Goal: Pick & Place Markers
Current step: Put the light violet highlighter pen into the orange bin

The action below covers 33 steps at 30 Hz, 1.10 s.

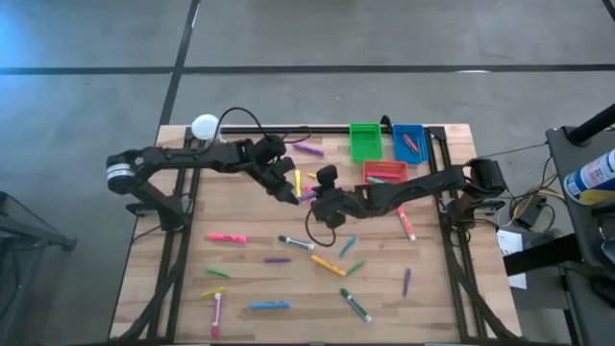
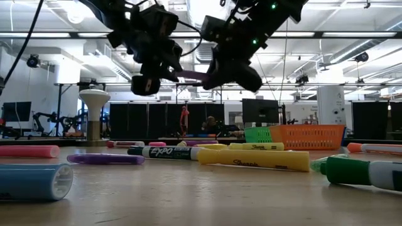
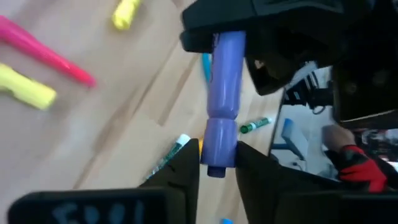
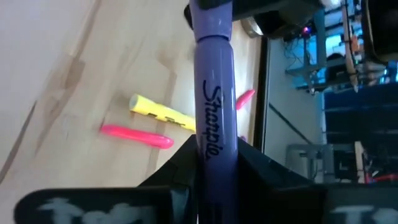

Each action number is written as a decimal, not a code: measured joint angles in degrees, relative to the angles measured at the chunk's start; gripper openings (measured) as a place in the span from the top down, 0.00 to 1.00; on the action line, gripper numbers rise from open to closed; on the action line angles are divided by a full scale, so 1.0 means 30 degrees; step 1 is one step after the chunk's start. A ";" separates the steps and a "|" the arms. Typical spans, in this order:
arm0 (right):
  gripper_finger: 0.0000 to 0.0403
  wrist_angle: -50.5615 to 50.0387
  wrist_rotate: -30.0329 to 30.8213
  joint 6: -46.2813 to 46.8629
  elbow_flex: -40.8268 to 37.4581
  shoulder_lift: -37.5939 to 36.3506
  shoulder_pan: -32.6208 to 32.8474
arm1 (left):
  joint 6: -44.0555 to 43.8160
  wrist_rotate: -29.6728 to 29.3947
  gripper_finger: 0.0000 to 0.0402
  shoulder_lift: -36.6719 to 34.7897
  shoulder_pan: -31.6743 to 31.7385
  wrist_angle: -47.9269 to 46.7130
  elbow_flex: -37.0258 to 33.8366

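Note:
A purple marker (image 1: 307, 198) hangs level above the table's middle, between my two grippers. My left gripper (image 1: 293, 195) comes from the left and is shut on one end. My right gripper (image 1: 318, 199) comes from the right and is shut on the barrel. In the low view the marker (image 2: 191, 75) bridges the two grippers high over the tabletop. Several other markers lie flat on the wood, among them a pink one (image 1: 227, 237), a blue one (image 1: 269, 306) and a green one (image 1: 355, 305). My left gripper has the purple marker's capped end (image 3: 217, 163) between its two fingers, which lie across it. The marker points away from the gripper, clear of the table. My right gripper pinches the marker's printed barrel (image 4: 214, 146) between its two fingers, slanting down from the table's right. The fingers lie across the barrel, and the marker runs on to the other gripper.
A green bin (image 1: 364, 141) and a blue bin (image 1: 410, 142) stand at the far edge, with a red bin (image 1: 384, 173) just in front of them. A white round thing (image 1: 205, 126) sits at the far left corner. Loose markers cover the near half.

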 joint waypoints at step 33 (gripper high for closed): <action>0.83 -0.8590 -0.7406 0.6334 -0.8429 -0.8096 -1.1070 | 0.5197 -0.6496 0.85 -0.2552 0.0383 2.1507 -0.9062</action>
